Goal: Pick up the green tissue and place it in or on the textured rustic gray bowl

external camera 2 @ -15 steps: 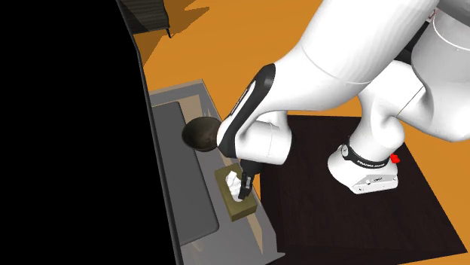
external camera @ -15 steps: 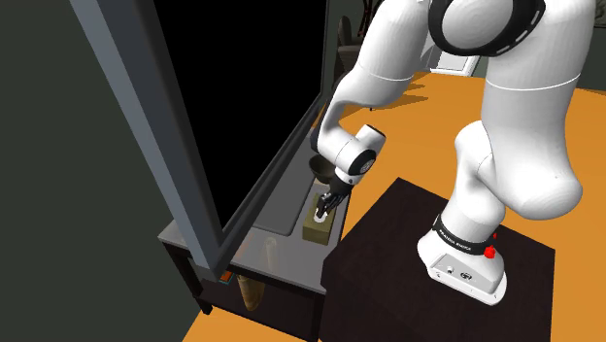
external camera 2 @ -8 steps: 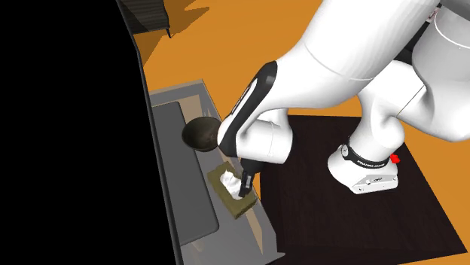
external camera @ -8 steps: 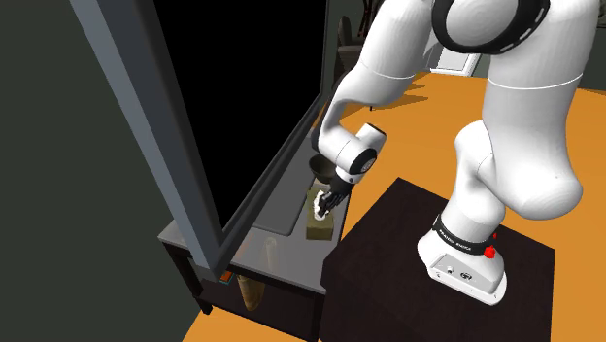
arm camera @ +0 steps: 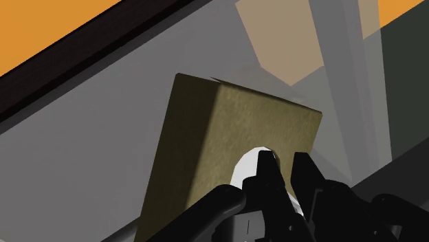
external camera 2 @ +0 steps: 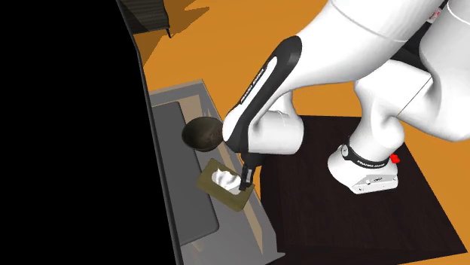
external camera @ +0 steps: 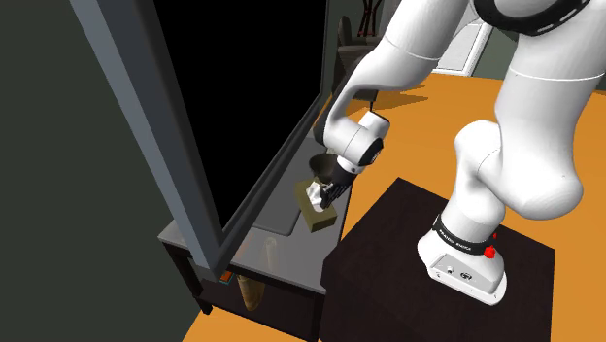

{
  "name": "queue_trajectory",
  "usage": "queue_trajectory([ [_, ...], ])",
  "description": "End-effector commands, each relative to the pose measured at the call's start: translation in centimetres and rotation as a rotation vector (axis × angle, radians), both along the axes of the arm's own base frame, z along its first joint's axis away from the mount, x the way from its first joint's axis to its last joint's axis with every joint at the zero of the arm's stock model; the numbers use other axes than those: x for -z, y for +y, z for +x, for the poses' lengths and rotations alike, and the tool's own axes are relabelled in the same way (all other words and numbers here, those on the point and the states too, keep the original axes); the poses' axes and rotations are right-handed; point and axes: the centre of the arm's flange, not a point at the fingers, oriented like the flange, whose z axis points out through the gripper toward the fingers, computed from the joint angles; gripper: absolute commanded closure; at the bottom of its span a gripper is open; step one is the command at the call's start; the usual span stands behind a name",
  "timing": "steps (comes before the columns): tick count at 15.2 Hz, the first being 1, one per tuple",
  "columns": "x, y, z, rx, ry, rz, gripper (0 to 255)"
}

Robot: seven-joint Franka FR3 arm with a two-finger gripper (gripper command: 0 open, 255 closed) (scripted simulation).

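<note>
**Tissue box hanging from pinched fingers, just beside the bowl**

Going by the second exterior view, left to right. A pure black area point(external camera 2: 68, 135) is taking up the far left. Next to it a flat grey table point(external camera 2: 181, 94) is running along the edge of the black area, also seen in the shoulder view point(external camera: 282, 185). A dark round bowl point(external camera 2: 202, 134) is sitting upright on the table, its inside dark point(external camera: 319, 167).

Just to the right of the bowl and nearer the camera, an olive-green rectangular tissue box point(external camera 2: 211, 183) is hanging tilted, one corner dipping. It is looking raised off the table top point(external camera: 318, 219); whether that low corner is touching, I cannot tell. The box is near the bowl but apart from it.

A white tissue tuft point(external camera 2: 224, 178) is sticking out of the box top point(arm camera: 220, 144). The black two-finger gripper point(external camera 2: 245, 183) is coming down on it from above. In the wrist view the fingers point(arm camera: 267, 180) are standing nearly together, pinching the tuft point(arm camera: 246, 167) between them.

Further right, the white arm point(external camera 2: 339, 53) is arching over from its base on the dark box stand point(external camera 2: 339, 218). An orange floor point(external camera 2: 226, 45) is showing around the stand and behind the table.
</note>
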Motion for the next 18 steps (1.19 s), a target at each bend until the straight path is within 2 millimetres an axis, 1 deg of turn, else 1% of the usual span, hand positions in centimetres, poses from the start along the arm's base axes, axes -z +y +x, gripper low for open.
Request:
queue_trajectory([
  [1,-1.1,0.0,-0.1,0.0,0.0,-0.001,255],
  [18,-10.1,0.0,-0.1,0.0,0.0,-0.001,255],
])
